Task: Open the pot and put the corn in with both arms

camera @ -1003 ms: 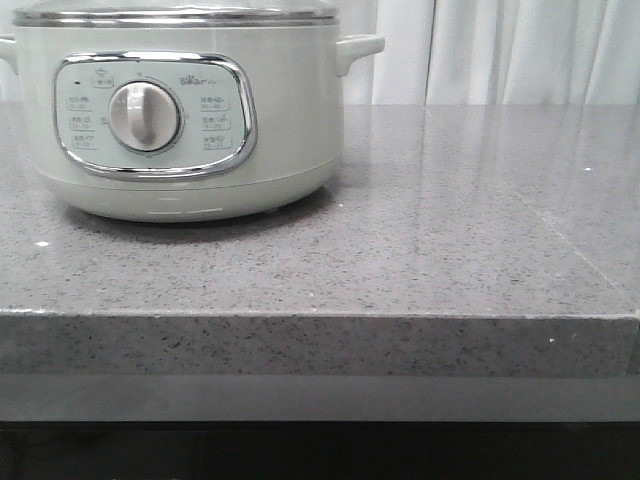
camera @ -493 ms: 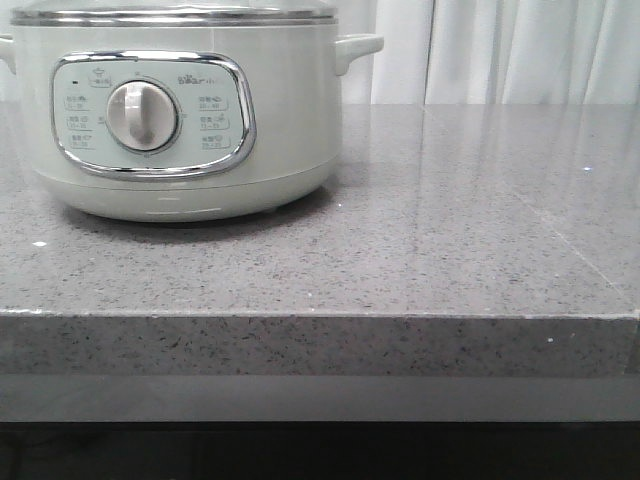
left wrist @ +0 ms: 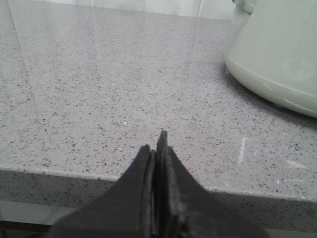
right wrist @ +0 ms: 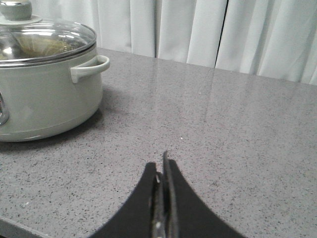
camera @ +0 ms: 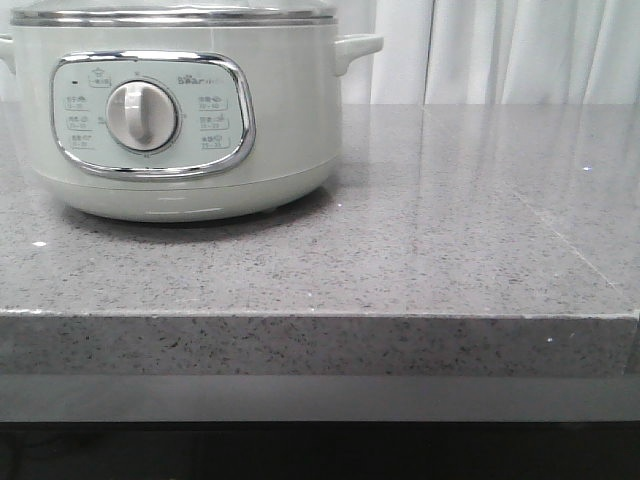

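One pot (camera: 180, 120), a pale grey-green electric cooker, stands at the far left of the grey speckled countertop (camera: 430, 250), well back from the front edge, with its glass lid (right wrist: 42, 37) seated in the steel rim and the lid knob (right wrist: 16, 9) on top. Its chrome-framed control panel (camera: 152, 115) faces the front edge; a round dial (camera: 142, 115) sits in the middle, a small logo above it reads roughly "Bear", and the small labels on either side of the dial are too fine to read. A small side handle (camera: 357, 48) sticks out toward the right. Corn is not visible in any view, though something yellowish shows blurred through the lid glass and cannot be identified. Nothing stands between the pot and the front edge, and the counter to its right is bare up to the white curtains (camera: 500, 50) behind the back edge. Near the front edge, the left gripper (left wrist: 157, 148) has its dark fingers pressed together on nothing, and the right gripper (right wrist: 162, 171) is likewise closed with nothing held, well apart from the pot.
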